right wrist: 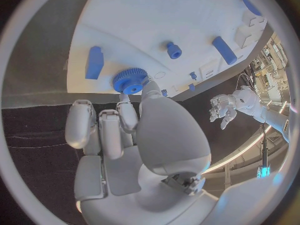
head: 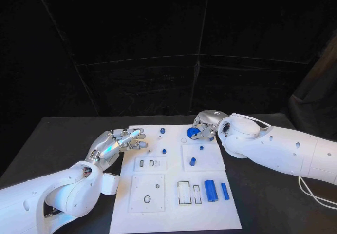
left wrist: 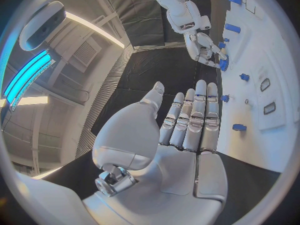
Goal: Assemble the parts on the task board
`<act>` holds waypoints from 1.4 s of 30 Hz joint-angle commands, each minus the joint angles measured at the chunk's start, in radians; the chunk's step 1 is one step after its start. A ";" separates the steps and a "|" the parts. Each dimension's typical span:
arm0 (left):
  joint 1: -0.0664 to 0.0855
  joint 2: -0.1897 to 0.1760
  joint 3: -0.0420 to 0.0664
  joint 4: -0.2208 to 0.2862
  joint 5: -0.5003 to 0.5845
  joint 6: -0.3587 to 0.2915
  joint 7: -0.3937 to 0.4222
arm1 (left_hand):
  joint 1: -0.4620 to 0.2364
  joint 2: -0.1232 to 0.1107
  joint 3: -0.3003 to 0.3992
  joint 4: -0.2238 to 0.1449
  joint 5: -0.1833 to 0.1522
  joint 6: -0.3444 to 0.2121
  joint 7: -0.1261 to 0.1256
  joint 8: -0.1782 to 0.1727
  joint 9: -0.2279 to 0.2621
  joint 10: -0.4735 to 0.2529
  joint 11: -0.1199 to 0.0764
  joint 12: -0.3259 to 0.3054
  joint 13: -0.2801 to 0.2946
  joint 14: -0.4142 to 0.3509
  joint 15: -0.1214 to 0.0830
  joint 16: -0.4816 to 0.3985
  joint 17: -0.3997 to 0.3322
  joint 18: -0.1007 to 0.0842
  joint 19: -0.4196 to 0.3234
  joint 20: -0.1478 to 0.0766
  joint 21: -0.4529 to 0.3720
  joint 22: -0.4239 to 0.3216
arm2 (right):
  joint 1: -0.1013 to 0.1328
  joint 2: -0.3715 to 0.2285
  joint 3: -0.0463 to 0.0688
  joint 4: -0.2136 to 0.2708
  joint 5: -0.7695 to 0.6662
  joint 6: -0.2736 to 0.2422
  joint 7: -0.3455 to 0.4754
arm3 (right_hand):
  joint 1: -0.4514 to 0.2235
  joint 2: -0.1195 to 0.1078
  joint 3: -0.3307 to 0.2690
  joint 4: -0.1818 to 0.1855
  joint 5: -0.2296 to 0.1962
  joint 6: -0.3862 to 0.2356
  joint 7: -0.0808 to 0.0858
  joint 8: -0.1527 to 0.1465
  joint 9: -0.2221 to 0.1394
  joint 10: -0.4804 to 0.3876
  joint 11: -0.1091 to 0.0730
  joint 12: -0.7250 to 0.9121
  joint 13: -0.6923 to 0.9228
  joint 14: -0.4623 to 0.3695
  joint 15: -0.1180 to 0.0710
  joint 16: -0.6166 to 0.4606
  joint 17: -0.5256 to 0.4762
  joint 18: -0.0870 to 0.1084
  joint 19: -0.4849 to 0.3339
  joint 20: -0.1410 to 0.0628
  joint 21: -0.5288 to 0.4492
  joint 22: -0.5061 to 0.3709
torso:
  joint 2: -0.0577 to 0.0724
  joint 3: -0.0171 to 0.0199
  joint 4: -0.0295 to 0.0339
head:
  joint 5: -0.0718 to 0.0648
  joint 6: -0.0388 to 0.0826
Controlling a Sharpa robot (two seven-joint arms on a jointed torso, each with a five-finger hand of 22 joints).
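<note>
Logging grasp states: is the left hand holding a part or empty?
Empty. The left hand has its fingers stretched out straight with nothing between them, hovering at the white task board edge.

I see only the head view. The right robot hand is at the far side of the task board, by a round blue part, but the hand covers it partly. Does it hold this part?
Observer: It seems so. In the right wrist view the right robot hand pinches the round blue part at its rim, between the thumb and one finger.
Operator: Is it a plain disc?
Observer: No. That view shows teeth all around its rim, so it is a gear.
Operator: Does the left robot hand hold something?
Observer: No. In the left wrist view the left robot hand has an empty palm and straight fingers lying side by side.
</note>
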 commanded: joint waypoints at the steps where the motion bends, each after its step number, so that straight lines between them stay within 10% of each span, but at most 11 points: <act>1: 0.001 0.001 0.001 0.001 -0.001 0.016 0.002 | 0.009 0.001 0.002 -0.005 0.006 -0.007 0.017 -0.002 0.001 -0.006 -0.004 -0.002 0.000 -0.002 0.000 -0.006 0.001 0.014 0.000 0.004 -0.005 -0.001 | 0.000 0.000 -0.001 -0.003 -0.008 0.044 0.003 | 0.013 0.017 0.012 -0.004 -0.009 0.019 -0.001 0.011 0.003 0.012 -0.002 0.012 0.008 0.065 -0.005 0.007 0.073 -0.012 0.008 -0.003 0.007 0.005 | 0.000 0.0004 0.0003 | 0.000 -0.001; 12: 0.001 0.001 0.001 -0.001 -0.001 0.021 -0.001 | 0.011 0.002 0.003 -0.007 0.006 -0.007 0.017 -0.002 0.001 -0.006 -0.004 -0.001 0.000 -0.002 0.000 -0.007 0.002 0.014 0.001 0.004 -0.006 -0.001 | 0.000 0.000 -0.001 0.011 -0.022 -0.047 0.017 | 0.094 0.060 0.118 -0.053 -0.123 0.098 -0.016 0.024 0.002 0.023 -0.016 0.030 0.036 0.068 -0.016 0.015 0.090 -0.017 0.024 -0.013 0.018 0.030 | 0.000 0.0001 0.0001 | -0.001 0.000; 20: 0.001 0.001 0.001 -0.001 -0.001 0.022 -0.001 | 0.013 0.004 0.005 -0.008 0.006 -0.007 0.016 -0.001 0.001 -0.006 -0.004 -0.001 0.000 -0.001 -0.001 -0.008 0.002 0.014 0.001 0.004 -0.006 -0.002 | 0.000 0.000 -0.001 0.062 -0.028 -0.167 0.047 | 0.112 0.055 0.206 -0.085 -0.104 0.137 -0.027 0.023 0.004 0.029 -0.026 0.034 0.048 0.069 -0.026 0.017 0.096 -0.021 0.036 -0.024 0.027 0.050 | 0.000 -0.0001 0.0007 | 0.002 0.001; 29: 0.001 0.001 0.001 0.001 -0.001 0.022 -0.001 | 0.015 0.005 0.006 -0.009 0.006 -0.007 0.016 -0.001 0.001 -0.006 -0.004 -0.001 0.000 -0.001 -0.001 -0.008 0.002 0.014 0.001 0.004 -0.006 -0.002 | 0.000 0.042 -0.001 0.140 -0.033 -0.163 0.034 | 0.074 0.030 0.252 -0.083 -0.104 0.134 -0.023 0.005 0.000 0.027 -0.024 0.022 0.043 0.068 -0.024 0.013 0.091 -0.022 0.039 -0.023 0.029 0.055 | 0.001 -0.0009 0.0007 | 0.010 0.003; 42: 0.002 0.000 0.001 0.002 -0.001 0.023 -0.002 | 0.015 0.005 0.006 -0.009 0.006 -0.007 0.016 -0.001 0.001 -0.006 -0.004 -0.001 0.000 -0.001 -0.001 -0.008 0.002 0.014 0.001 0.004 -0.006 -0.002 | 0.000 0.162 -0.001 0.093 -0.059 -0.123 0.029 | 0.043 0.006 0.297 -0.085 -0.106 0.135 -0.020 -0.010 0.000 0.026 -0.021 0.016 0.042 0.067 -0.022 0.011 0.089 -0.022 0.041 -0.021 0.031 0.059 | 0.000 -0.0020 0.0012 | 0.016 -0.001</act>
